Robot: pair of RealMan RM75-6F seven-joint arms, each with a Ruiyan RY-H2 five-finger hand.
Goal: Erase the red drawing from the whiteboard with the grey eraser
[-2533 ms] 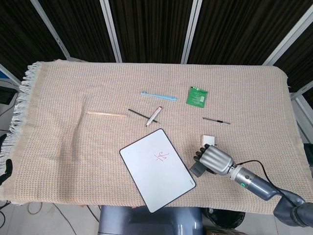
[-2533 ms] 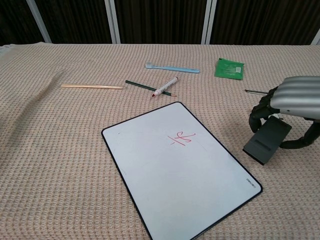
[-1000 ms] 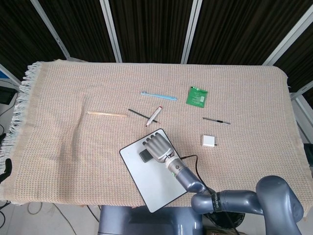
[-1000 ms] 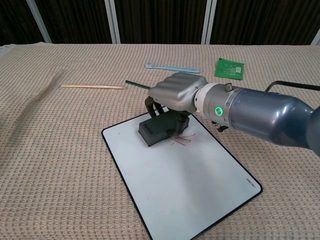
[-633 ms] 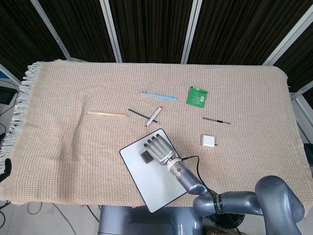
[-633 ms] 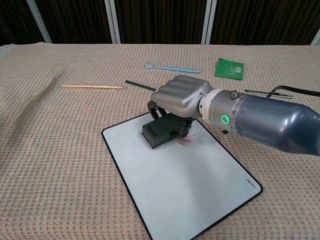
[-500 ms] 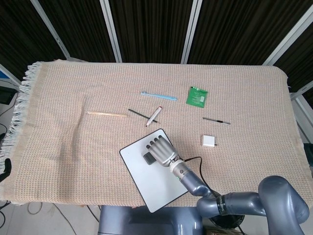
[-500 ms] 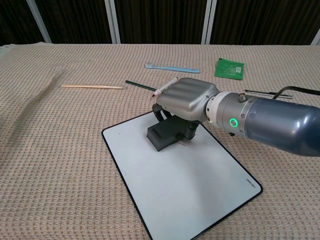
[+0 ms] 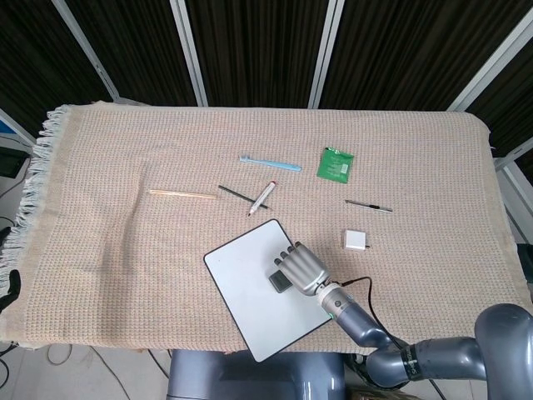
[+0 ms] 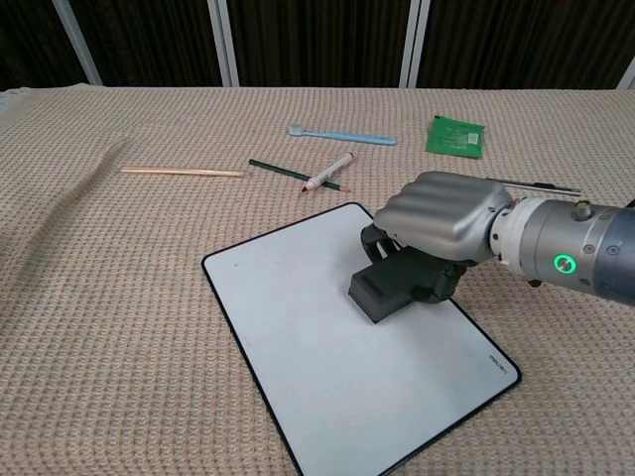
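The whiteboard (image 9: 250, 287) (image 10: 298, 327) lies tilted near the table's front edge, and its visible surface shows plain white with no red marks. My right hand (image 9: 303, 268) (image 10: 444, 226) hovers over the board's right half and grips the grey eraser (image 9: 281, 281) (image 10: 389, 288), which rests flat on the board. The hand hides a small part of the board under it. My left hand shows only at the left edge of the head view.
Behind the board lie a red-capped marker (image 9: 261, 197) (image 10: 327, 173), a dark pencil (image 9: 236, 193), a wooden stick (image 9: 181, 193) (image 10: 182, 172) and a blue toothbrush (image 9: 271, 162) (image 10: 341, 134). A green packet (image 9: 335, 163) (image 10: 455, 135), a thin pen (image 9: 368, 205) and a small white block (image 9: 355, 241) lie to the right.
My right hand carried the eraser from the cloth at the right onto the board, then swept it rightward across the red drawing. The red marks no longer show.
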